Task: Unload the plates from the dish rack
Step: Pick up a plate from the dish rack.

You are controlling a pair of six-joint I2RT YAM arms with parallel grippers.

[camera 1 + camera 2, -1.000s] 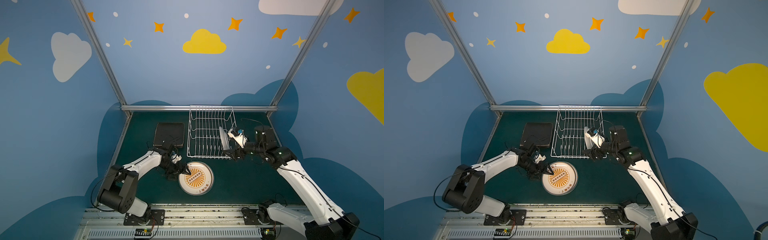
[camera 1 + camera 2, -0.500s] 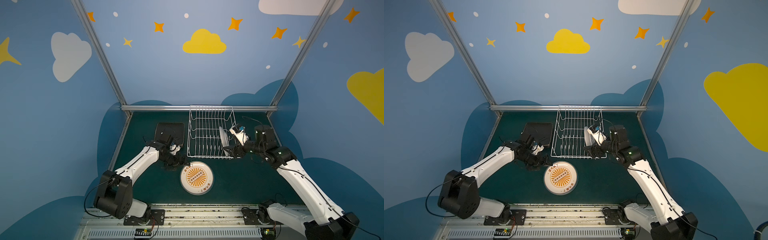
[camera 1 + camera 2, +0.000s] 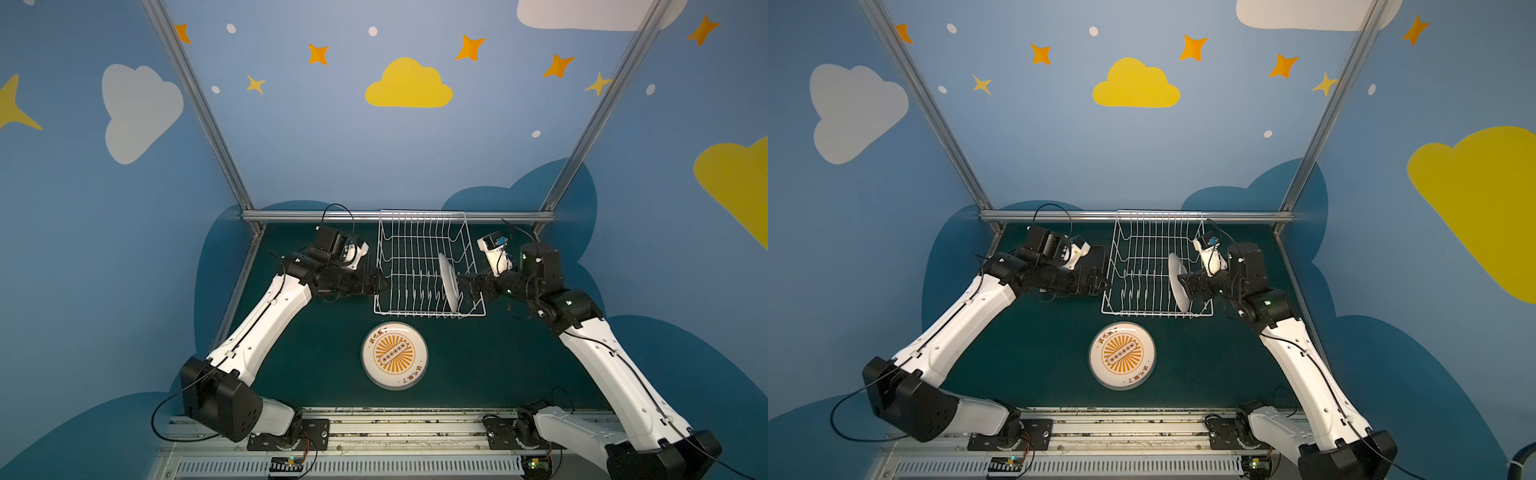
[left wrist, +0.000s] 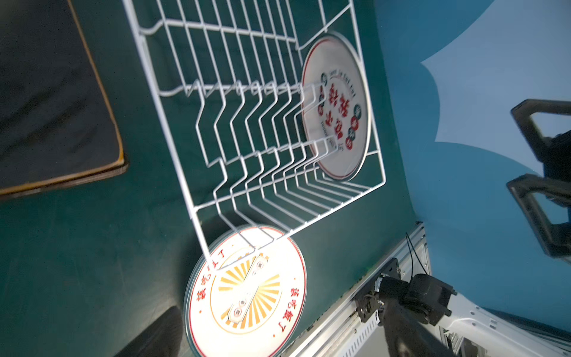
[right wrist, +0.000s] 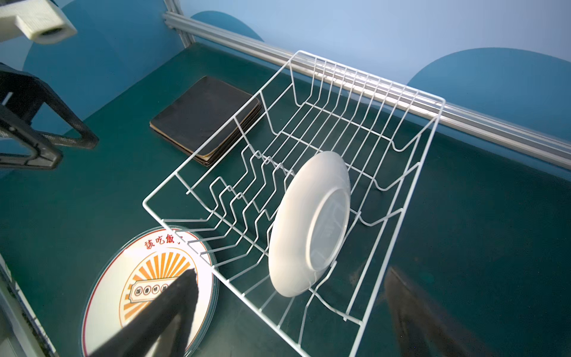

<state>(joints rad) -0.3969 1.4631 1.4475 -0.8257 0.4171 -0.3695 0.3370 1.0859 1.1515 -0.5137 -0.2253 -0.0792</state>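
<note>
1. The right tool is wide open and holds nothing. Its two fingers reach out on either side of a white plate.
2. That plate stands on its edge in the dish rack, right in front of the right tool. Its plain back faces that tool. It is the only plate in the rack.
3. The left tool is open and empty too. It sits just beside the rack's wall, across from the right tool.
4. A pile of round plates lies flat on the surface, nearer the robot than both tools. A pile of dark square plates lies close by the left tool.
5. The plate looks hard, smooth and slippery. It could break if it falls.
6. I would pinch its top rim, one finger on each face. Then I would lift straight up, clear of the wires.
</note>
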